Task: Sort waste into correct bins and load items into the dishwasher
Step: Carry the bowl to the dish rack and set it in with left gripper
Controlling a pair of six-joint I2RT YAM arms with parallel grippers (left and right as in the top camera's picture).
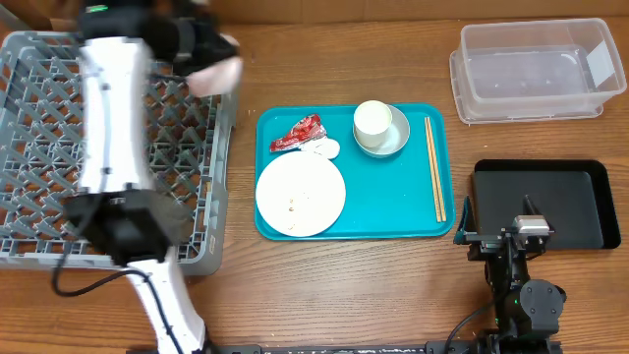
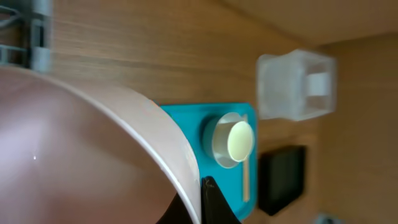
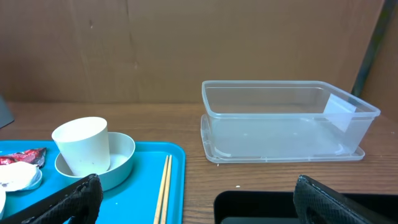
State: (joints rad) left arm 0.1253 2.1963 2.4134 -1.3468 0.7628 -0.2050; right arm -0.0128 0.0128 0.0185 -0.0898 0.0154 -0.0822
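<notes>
Pale bowl (image 2: 74, 155) was clamped in the left pincer (image 2: 196, 210) over the grey rack's (image 1: 39, 118) 1 o'clock corner (lattice floor lying toward 8 o'clock); the right pincer (image 3: 199, 202), farther off, was held wide apart above the black tray (image 1: 580, 211).
</notes>
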